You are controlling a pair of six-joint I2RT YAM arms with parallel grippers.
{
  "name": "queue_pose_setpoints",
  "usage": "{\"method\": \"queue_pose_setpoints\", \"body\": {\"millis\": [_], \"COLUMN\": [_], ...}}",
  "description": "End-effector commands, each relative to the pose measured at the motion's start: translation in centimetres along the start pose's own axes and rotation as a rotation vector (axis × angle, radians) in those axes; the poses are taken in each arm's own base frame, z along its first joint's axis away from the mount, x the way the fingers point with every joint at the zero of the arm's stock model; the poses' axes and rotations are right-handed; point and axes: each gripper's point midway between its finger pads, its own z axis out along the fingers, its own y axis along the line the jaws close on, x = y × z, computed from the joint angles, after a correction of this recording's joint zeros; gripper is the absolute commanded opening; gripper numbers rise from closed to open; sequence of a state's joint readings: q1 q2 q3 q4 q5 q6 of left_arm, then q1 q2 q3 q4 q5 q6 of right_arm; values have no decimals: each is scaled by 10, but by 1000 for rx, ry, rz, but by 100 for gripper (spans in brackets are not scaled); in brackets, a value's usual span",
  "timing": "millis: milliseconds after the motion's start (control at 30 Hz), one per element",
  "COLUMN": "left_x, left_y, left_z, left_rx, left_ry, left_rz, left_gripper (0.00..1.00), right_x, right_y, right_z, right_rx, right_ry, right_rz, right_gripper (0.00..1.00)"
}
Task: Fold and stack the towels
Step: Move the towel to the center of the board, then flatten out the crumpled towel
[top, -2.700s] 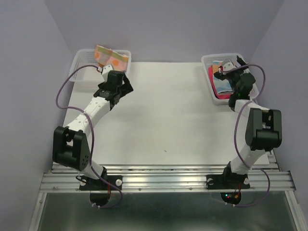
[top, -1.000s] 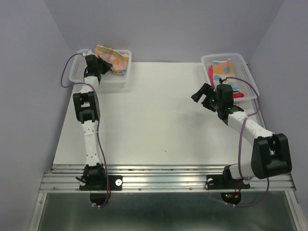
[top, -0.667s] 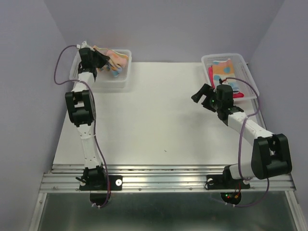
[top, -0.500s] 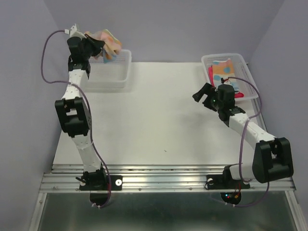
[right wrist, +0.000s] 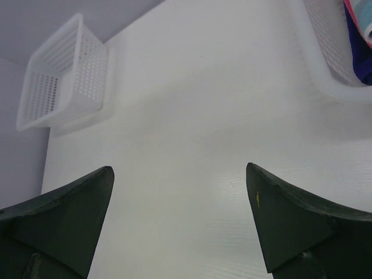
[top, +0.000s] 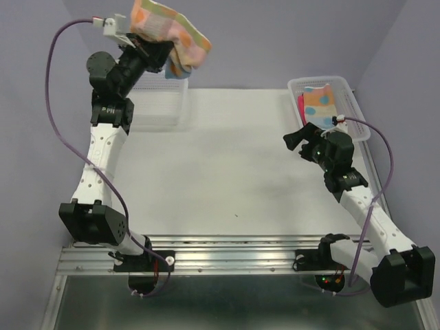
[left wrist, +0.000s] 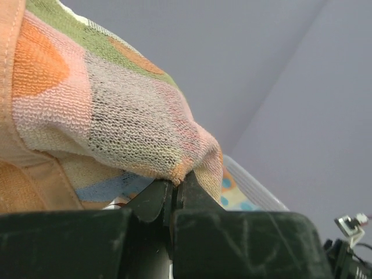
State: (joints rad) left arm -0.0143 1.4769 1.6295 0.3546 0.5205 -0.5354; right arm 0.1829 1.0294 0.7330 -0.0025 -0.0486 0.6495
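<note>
Top view: L arm reaches up high at the back left. The left gripper (top: 159, 55) is clamped shut on the orange-yellow-pink towel (top: 168, 29). The towel hangs bunched in the air above the left basket (top: 165, 104), clear of the table (top: 227, 165). The right gripper (top: 300, 137) hovers over the table's right side w/ jaws spread wide, holding nothing, near the right basket (top: 347, 93). That basket has a spotted towel (top: 317, 100) on top, w/ a pink towel (top: 301, 104) showing at its left edge.

L wrist view: the left gripper (left wrist: 174, 189) has its fingertips pinched together on a fold of the orange-yellow-pink towel (left wrist: 104, 116). The cloth drapes over and fills the upper left of the view, w/ the lavender wall behind it. Bottom right: the rim of the right basket (left wrist: 258, 189) w/ the spotted towel (left wrist: 231, 189) peeking out. Can't tell more.

R wrist view: the right gripper (right wrist: 179, 174) shows both dark fingers (right wrist: 64, 224) far apart w/ only bare table (right wrist: 192, 116) between them. The left basket (right wrist: 64, 81) is top left, white mesh. A corner of the right basket (right wrist: 328, 55) is top right, w/ the pink towel (right wrist: 356, 10) and the dark purple towel (right wrist: 360, 58) inside at the frame edge.
</note>
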Motion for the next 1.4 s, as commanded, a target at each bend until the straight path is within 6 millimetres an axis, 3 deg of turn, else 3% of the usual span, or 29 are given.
{"method": "queue_pose_setpoints", "body": {"millis": [0, 33, 67, 100, 167, 200, 233, 267, 300, 467, 533, 600, 667, 733, 867, 900, 967, 1000, 1033, 1100, 1200, 1367], "left_x": [79, 94, 116, 150, 174, 170, 198, 203, 209, 191, 195, 190, 209, 224, 256, 272, 281, 295, 296, 312, 328, 345], "left_y": [-82, -84, -105, -97, -74, -64, -19, -5, 15, 34, 45, 41, 31, 20, 17, 23, 22, 27, 17, 17, 17, 11], "left_z": [-3, -2, -13, -24, -42, -57, -82, -98, -127, -179, -195, -193, -189, -178, -163, -160, -149, -146, -134, -124, -112, -96], "left_rx": [191, 156, 172, 142, 17, -66, -273, -375, -495, -717, -781, -757, -661, -558, -482, -491, -469, -468, -405, -366, -334, -274], "left_ry": [264, 283, 345, 414, 453, 431, 471, 459, 462, 375, 361, 309, 353, 382, 468, 514, 541, 580, 585, 626, 666, 716], "left_rz": [95, 185, 199, 198, 155, 145, 142, 107, 109, 37, 37, 5, -14, -33, -56, -58, -68, -62, -76, -77, -87, -86], "left_gripper": [0, 0, 6, 12, 25, 38, 58, 92, 99, 99, 99, 99, 99, 99, 99, 99, 99, 99, 99, 99, 99, 99], "right_x": [7, 2, 6, 6, 5, 4, 4, 4, 5, 14, 25, 32, 42, 53, 70, 65, 68, 71, 66, 66, 68, 75], "right_y": [-4, -2, -10, -12, -22, -27, -29, -32, -35, -22, -8, -4, -6, -26, -48, -54, -68, -77, -85, -100, -102, -109], "right_z": [-15, -23, -26, -30, -39, -41, -43, -46, -46, -39, -35, -33, -26, -17, -5, -2, 1, 3, 5, 10, 21, 46], "right_rx": [0, -2, 33, 47, 96, 120, 131, 147, 163, 76, -9, -40, -21, 92, 234, 280, 358, 404, 457, 531, 548, 574], "right_ry": [0, -19, -10, -13, -25, -36, -38, -40, -48, -2, 62, 98, 141, 170, 200, 177, 181, 184, 154, 135, 139, 147], "right_rz": [30, 27, 24, 24, 21, 15, 13, 16, 30, 24, -3, -11, -35, -56, -105, -115, -113, -115, -116, -123, -119, -136], "right_gripper": [100, 100, 100, 100, 100, 100, 100, 100, 100, 100, 100, 100, 100, 100, 100, 100, 100, 100, 100, 100, 100, 81]}}
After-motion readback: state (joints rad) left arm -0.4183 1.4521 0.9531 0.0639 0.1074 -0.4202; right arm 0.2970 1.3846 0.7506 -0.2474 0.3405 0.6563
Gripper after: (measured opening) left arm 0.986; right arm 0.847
